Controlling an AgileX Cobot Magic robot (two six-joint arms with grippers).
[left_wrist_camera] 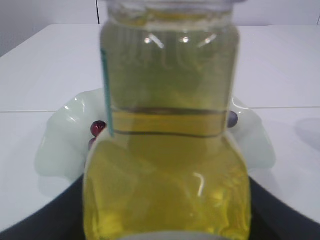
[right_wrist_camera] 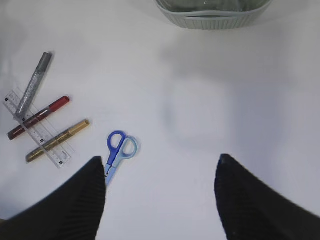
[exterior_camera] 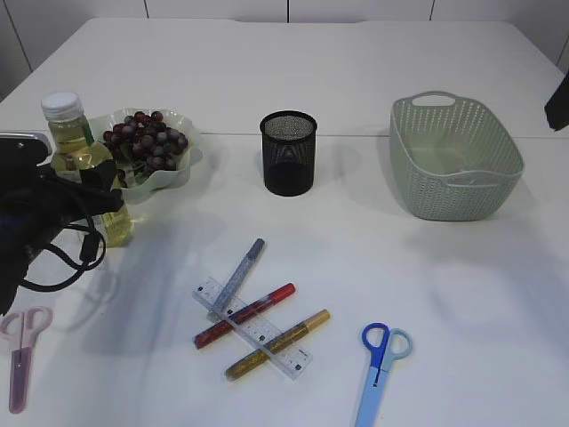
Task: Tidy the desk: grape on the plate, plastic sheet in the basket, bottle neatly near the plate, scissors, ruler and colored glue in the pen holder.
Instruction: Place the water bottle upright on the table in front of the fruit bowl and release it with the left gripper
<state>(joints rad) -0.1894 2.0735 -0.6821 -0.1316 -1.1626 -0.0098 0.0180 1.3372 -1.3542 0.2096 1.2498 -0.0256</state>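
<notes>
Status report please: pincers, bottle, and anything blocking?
Left pincer closed on bottle, upright beside plate. Right pincer open, empty, above table. Nothing blocking; pen holder stands clear.

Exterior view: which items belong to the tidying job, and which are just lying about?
Job items: grapes, plate, bottle, basket, pen holder, ruler, three glue pens, blue scissors, pink scissors.
Lying about: nothing visible.
</notes>
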